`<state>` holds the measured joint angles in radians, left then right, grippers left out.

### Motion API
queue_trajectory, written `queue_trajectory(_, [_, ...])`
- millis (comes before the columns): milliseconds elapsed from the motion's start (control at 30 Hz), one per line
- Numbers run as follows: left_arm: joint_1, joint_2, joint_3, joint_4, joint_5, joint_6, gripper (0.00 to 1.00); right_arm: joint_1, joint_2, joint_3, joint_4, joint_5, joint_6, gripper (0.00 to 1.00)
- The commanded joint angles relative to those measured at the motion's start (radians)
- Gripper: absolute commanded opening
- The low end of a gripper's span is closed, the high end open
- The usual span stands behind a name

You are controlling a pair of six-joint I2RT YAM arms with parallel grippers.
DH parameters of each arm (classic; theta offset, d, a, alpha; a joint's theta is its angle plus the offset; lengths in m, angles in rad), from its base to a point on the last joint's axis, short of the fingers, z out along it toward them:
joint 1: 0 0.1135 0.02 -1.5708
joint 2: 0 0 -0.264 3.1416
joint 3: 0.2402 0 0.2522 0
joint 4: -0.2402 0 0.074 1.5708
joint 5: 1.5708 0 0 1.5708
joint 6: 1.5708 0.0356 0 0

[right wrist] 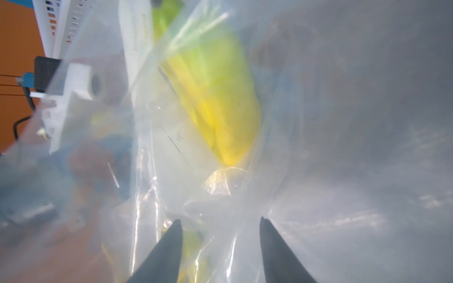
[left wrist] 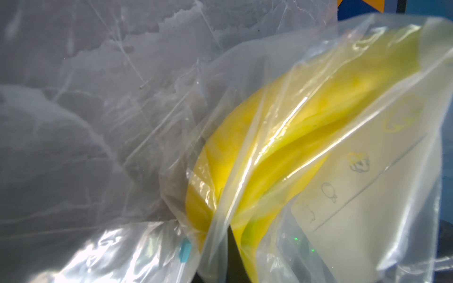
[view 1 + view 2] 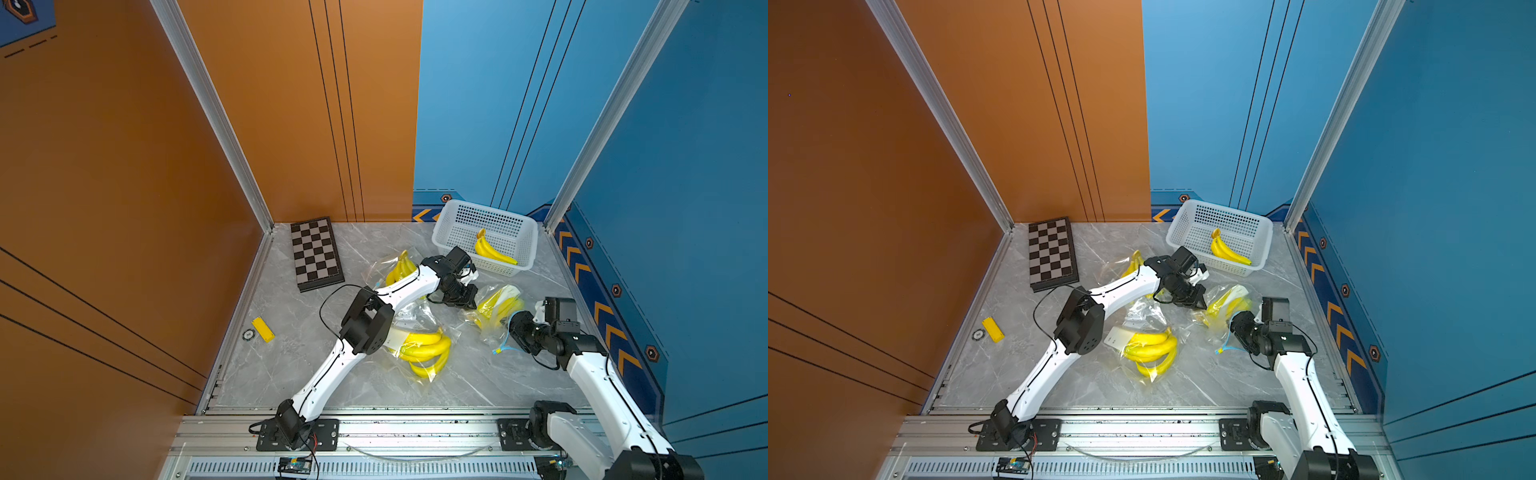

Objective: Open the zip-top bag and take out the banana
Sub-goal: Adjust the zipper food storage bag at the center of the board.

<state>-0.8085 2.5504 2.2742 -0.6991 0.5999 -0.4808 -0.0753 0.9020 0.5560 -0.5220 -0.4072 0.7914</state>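
**Fig.** The bench (image 3: 374,390) seen from its front edge, L to R.

The chessboard (image 3: 316,253) and yellow block (image 3: 263,329) sit at the L side, not in play. The far bag (image 3: 397,268) and near bag (image 3: 424,349) each have bananas inside. Both are partly hidden by the L arm, and neither is handled. The L hand (image 3: 466,297) is closed at the L edge of the bag (image 3: 496,307), apparently pinching its film. The basket (image 3: 449,232) stands behind, w/ one bunch (image 3: 492,251) in it. The banana (image 3: 500,305) lies inside the bag, between the two hands. The R hand (image 3: 513,329) meets the bag's near end, by the blue zip strip (image 3: 503,347).

**Progress (my judgement):** early for this bag. Both hands are at it and the banana is not out. Can't tell whether the zip is parted. Left to do: spread the mouth, reach in, lift the banana clear, prob. to the basket.

**Views:** Both top views give the layout and show which bag is being worked, but no finger detail. The L wrist view shows the banana (image 2: 282,147) close up under creased film, plus a white card (image 2: 380,196). The R wrist view alone shows the R hand (image 1: 220,220) w/ fingers apart and film bunched between them. The banana (image 1: 220,110) lies beyond. Can't tell if that hand has a firm grip.
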Motion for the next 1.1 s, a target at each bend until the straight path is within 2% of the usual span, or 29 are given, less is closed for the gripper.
queue_trajectory(0, [-0.003, -0.085, -0.020, -0.017, 0.008, -0.001, 0.04, -0.007, -0.016, 0.004, -0.075, -0.049, -0.028, 0.53])
queue_trajectory(233, [0.030, -0.208, -0.046, -0.017, -0.007, -0.004, 0.01, -0.019, -0.077, -0.024, -0.086, -0.073, -0.027, 0.54])
queue_trajectory(333, [0.048, -0.296, -0.025, -0.068, -0.041, -0.007, 0.01, -0.030, -0.105, -0.027, -0.079, -0.091, -0.026, 0.58])
queue_trajectory(467, [0.034, -0.385, 0.133, -0.157, -0.126, -0.031, 0.05, -0.029, -0.113, -0.082, 0.061, -0.148, 0.018, 0.63])
queue_trajectory(567, [0.039, -0.348, 0.201, -0.199, -0.060, -0.112, 0.03, -0.028, -0.107, -0.158, 0.237, -0.172, 0.102, 0.63])
queue_trajectory(667, [0.015, -0.356, 0.235, -0.263, -0.075, -0.094, 0.03, -0.027, -0.107, -0.211, 0.368, -0.176, 0.167, 0.63])
queue_trajectory(733, [0.011, -0.386, 0.147, -0.264, -0.130, -0.043, 0.04, -0.026, -0.104, -0.229, 0.395, -0.172, 0.172, 0.64])
queue_trajectory(800, [0.038, -0.360, 0.038, -0.264, -0.050, -0.048, 0.02, -0.025, -0.095, -0.242, 0.408, -0.171, 0.165, 0.64])
queue_trajectory(867, [0.036, -0.354, -0.021, -0.262, -0.032, -0.040, 0.01, -0.024, -0.093, -0.238, 0.398, -0.173, 0.149, 0.64])
queue_trajectory(1067, [0.034, -0.340, -0.063, -0.262, -0.063, -0.040, 0.01, -0.041, -0.156, -0.233, 0.318, -0.157, 0.140, 0.64])
